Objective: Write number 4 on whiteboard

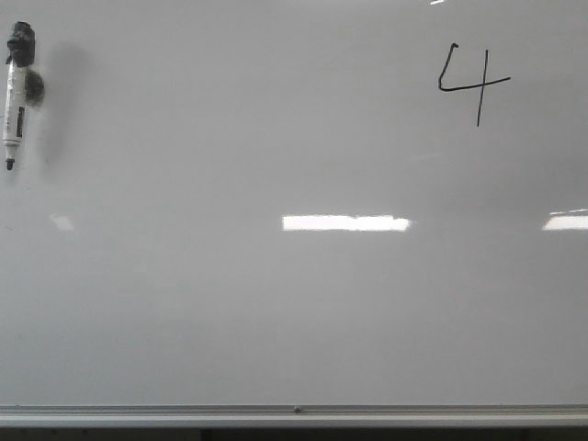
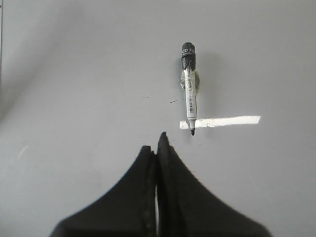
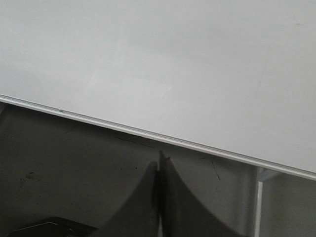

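Number 4 [image 1: 472,81] sits drawn near the whiteboard's [image 1: 276,312] top right corner; the pen [image 1: 16,92] rests at the top left edge, let go; left gripper [image 2: 158,143] and right gripper [image 3: 159,160] are pinched together, holding nothing, so the job looks done.

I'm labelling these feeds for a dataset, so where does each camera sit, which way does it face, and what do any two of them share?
Front view: looks forward at the whiteboard, showing the number 4 at upper right and the marker pen at far left; no robot parts.
Left wrist view: on the left arm, faces the board; the shut left pincer shows.
Right wrist view: on the right arm, faces the board's bottom rail; the shut right pincer shows.
Shared: front and left wrist views both show the marker pen.
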`<state>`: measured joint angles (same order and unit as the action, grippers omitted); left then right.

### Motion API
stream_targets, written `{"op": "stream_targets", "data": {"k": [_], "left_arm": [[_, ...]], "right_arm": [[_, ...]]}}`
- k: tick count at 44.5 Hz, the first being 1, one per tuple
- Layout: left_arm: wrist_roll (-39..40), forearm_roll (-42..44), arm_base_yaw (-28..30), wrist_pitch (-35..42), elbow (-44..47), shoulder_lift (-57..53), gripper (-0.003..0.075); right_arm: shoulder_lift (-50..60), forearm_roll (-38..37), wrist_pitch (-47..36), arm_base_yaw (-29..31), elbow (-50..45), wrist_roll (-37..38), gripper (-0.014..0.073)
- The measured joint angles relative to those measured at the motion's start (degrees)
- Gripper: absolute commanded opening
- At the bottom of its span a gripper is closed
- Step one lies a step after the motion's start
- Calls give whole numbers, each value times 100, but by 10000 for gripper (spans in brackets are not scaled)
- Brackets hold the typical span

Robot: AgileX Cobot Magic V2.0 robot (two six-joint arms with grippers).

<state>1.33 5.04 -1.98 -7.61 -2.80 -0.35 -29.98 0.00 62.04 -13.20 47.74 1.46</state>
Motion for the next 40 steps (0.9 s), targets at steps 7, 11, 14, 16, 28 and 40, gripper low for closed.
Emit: {"op": "stream_targets", "data": {"k": [7,11,14,16,28,40], "left_arm": [[0,-151,14,456,315,0,-20],[0,-215,14,603,315,0,-20],[-9,-235,14,627,315,0,-20],[-23,-235,14,642,315,0,-20],[-39,-249,14,652,315,0,-20],[-43,-249,14,652,315,0,-20]], "right_arm": [[0,0,0,0,0,0,-118],[0,0,-4,0,0,0,-118],[0,0,-4,0,0,9,-118],[0,0,-4,0,0,9,-118],[0,0,-4,0,0,9,-118],[0,0,-4,0,0,13,-118]]}}
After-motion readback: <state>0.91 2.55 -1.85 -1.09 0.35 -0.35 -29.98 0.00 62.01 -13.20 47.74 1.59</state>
